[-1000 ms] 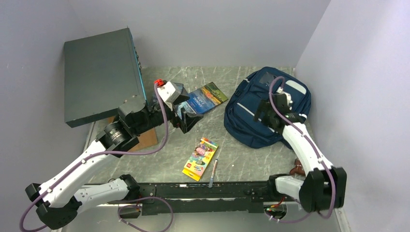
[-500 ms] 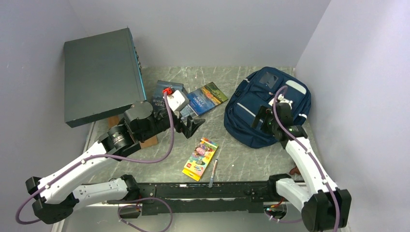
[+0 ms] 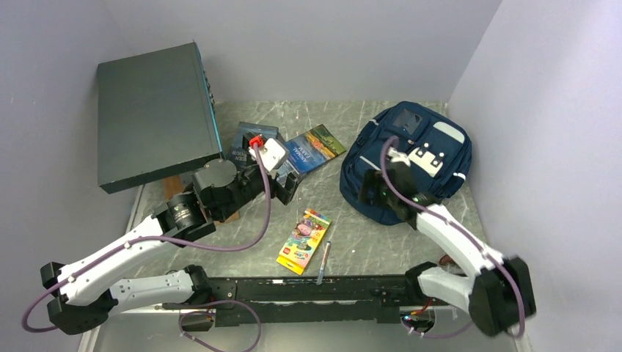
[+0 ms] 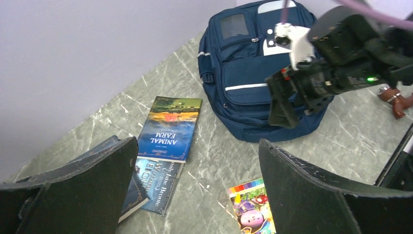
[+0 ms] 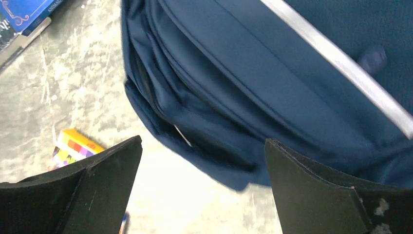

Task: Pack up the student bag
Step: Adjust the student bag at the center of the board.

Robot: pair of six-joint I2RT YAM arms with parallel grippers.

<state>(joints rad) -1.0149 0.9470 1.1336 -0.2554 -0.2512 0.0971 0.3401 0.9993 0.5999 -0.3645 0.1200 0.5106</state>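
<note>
Top external, student bag (image 3: 447, 158): flat, hard by right wall (image 3: 543, 147).
Left of bag: books (image 3: 312, 147), crayon box (image 3: 304, 240), pen (image 3: 323, 262).
Right gripper (image 5: 203, 140): wide, empty, over bag's left edge.
Left gripper (image 4: 197, 144): wide, empty, left of bag.
Room: bare table (image 3: 367, 242) left of bag.

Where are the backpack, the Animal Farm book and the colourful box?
backpack (image 4: 243, 80): left wrist view, on its front pocket.
Animal Farm book (image 4: 168, 129): left wrist view, middle of the cover.
colourful box (image 3: 304, 240): top external view, middle of its printed face.
</note>
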